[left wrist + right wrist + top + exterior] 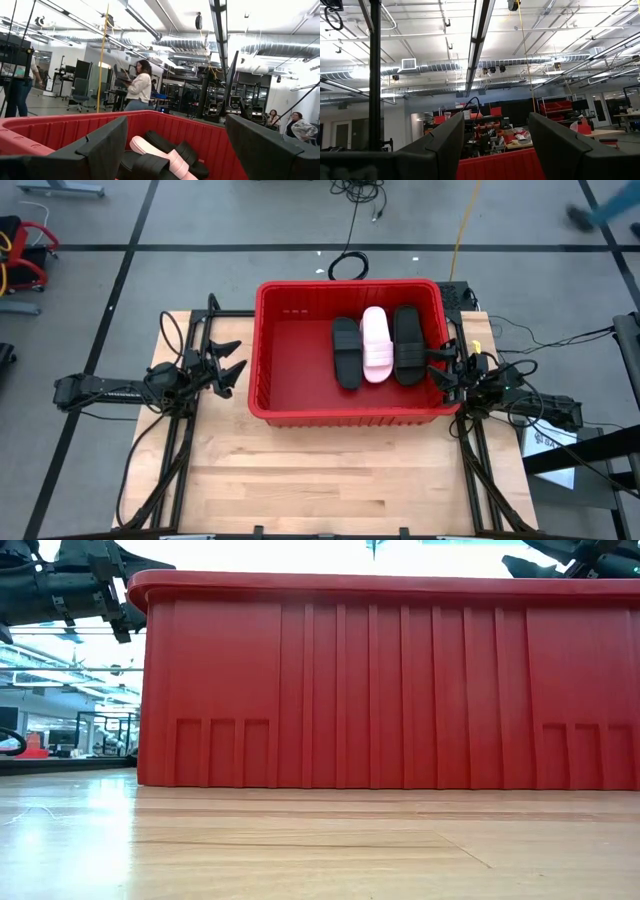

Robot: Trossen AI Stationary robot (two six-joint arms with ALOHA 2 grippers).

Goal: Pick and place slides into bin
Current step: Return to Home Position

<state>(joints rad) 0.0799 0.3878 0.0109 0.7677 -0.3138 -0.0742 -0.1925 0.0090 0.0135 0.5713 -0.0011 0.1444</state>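
Low view: bin [400, 680] wall hides slides [376, 345]; bin's right end cut by frame edge.

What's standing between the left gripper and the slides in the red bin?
Only the bin, by its left wall. The left gripper is open just outside that wall, near rim height. The three visible slides lie across bare red floor in the bin's right half. Nothing else shows between them.

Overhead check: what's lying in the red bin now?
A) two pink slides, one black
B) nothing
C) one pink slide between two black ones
C: in the right half of the bin, the pink slide lies between a black slide and a second black slide.
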